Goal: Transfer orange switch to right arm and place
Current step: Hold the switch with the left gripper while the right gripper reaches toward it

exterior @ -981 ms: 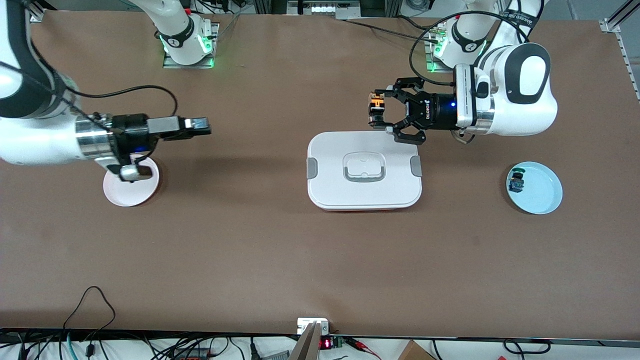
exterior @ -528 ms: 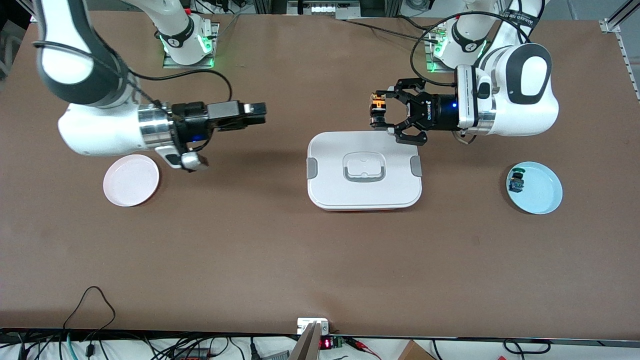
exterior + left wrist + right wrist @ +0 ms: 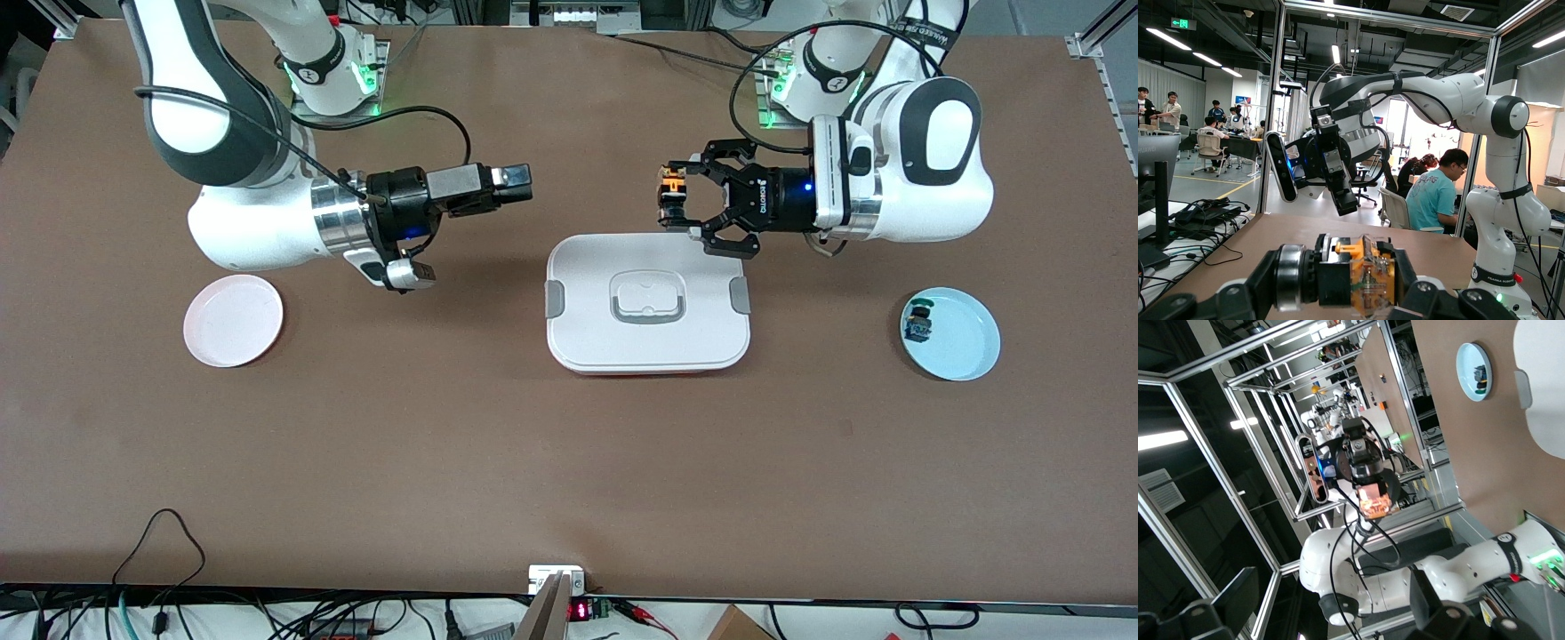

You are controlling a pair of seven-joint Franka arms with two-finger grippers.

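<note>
My left gripper (image 3: 669, 194), the black claw one, is shut on the orange switch (image 3: 673, 187) and holds it in the air over the farther edge of the white box (image 3: 647, 351). The left wrist view shows the switch (image 3: 1368, 277) clamped sideways between the left gripper's (image 3: 1365, 283) fingers. My right gripper (image 3: 520, 182) is open, over bare table between the pink plate (image 3: 233, 320) and the box, pointing at the switch. The right wrist view shows the right gripper's (image 3: 1335, 613) fingers apart, the switch (image 3: 1377, 499) well ahead of them.
A blue plate (image 3: 965, 342) toward the left arm's end of the table carries a small green-capped switch (image 3: 918, 323). The white box has a handle in its lid and grey clips at both ends. Cables lie along the table's front edge.
The right arm has swung from over the pink plate toward the middle of the table, closing on the held switch. The left arm has stayed still.
</note>
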